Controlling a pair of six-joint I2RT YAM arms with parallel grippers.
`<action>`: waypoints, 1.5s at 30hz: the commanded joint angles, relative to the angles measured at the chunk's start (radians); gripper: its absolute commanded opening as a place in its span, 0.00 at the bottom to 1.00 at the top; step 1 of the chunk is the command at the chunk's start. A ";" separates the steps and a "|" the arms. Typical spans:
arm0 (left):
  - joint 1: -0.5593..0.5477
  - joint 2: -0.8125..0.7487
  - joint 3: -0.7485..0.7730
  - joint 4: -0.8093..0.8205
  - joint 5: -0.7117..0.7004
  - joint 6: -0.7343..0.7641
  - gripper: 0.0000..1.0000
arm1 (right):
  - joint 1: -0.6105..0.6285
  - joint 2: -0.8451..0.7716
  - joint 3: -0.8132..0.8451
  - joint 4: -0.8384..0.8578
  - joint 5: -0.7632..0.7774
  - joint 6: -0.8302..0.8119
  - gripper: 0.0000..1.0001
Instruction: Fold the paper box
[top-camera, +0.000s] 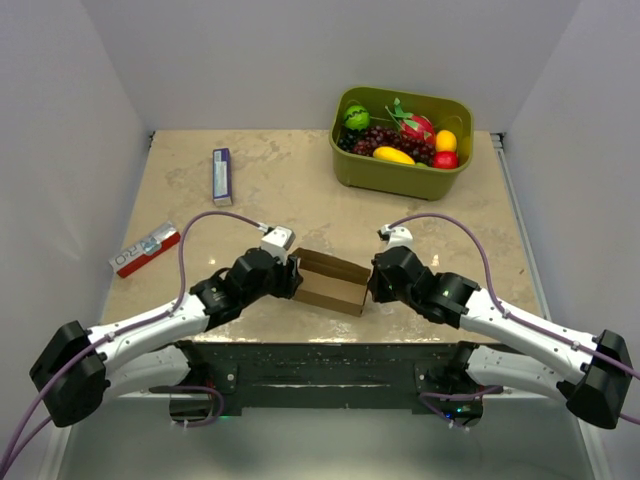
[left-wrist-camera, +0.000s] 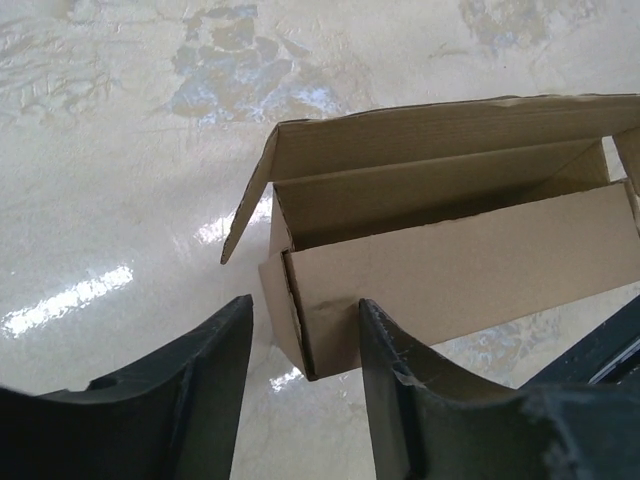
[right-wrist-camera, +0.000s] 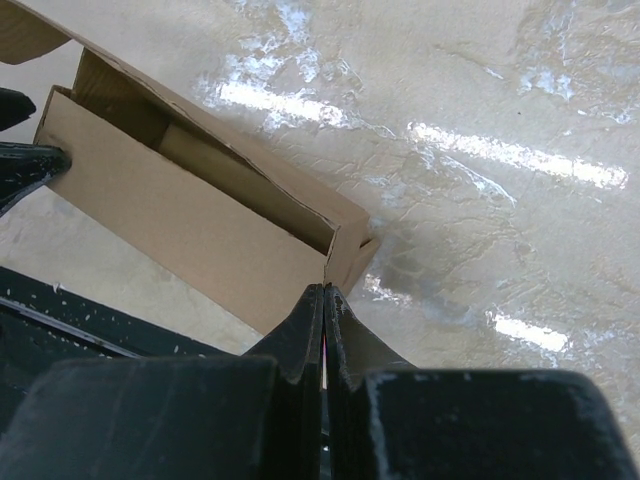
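The paper box (top-camera: 330, 283) is a small brown cardboard carton with an open top, lying near the table's front edge between my two grippers. My left gripper (top-camera: 295, 276) is open at the box's left end. In the left wrist view its fingers (left-wrist-camera: 400, 380) straddle the near left corner of the box (left-wrist-camera: 450, 260), whose lid flap stands open at the back. My right gripper (top-camera: 373, 284) is shut at the box's right end. In the right wrist view its tips (right-wrist-camera: 323, 292) touch the near right corner of the box (right-wrist-camera: 190, 220), with the thin cardboard edge between them.
A green basket (top-camera: 396, 178) of fruit stands at the back right. A slim purple-and-white box (top-camera: 222, 176) lies at the back left and a red-and-white box (top-camera: 146, 250) at the left edge. The black arm mount (top-camera: 320, 365) runs along the near edge.
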 joint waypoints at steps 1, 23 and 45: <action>-0.006 0.018 -0.022 0.093 0.016 -0.021 0.47 | 0.012 0.005 0.001 0.040 -0.020 -0.002 0.00; -0.006 0.033 -0.033 0.115 0.034 -0.024 0.36 | 0.052 0.020 0.042 0.029 -0.006 0.051 0.00; -0.007 0.050 -0.022 0.105 0.030 -0.016 0.34 | 0.052 0.003 0.061 0.031 -0.026 0.068 0.00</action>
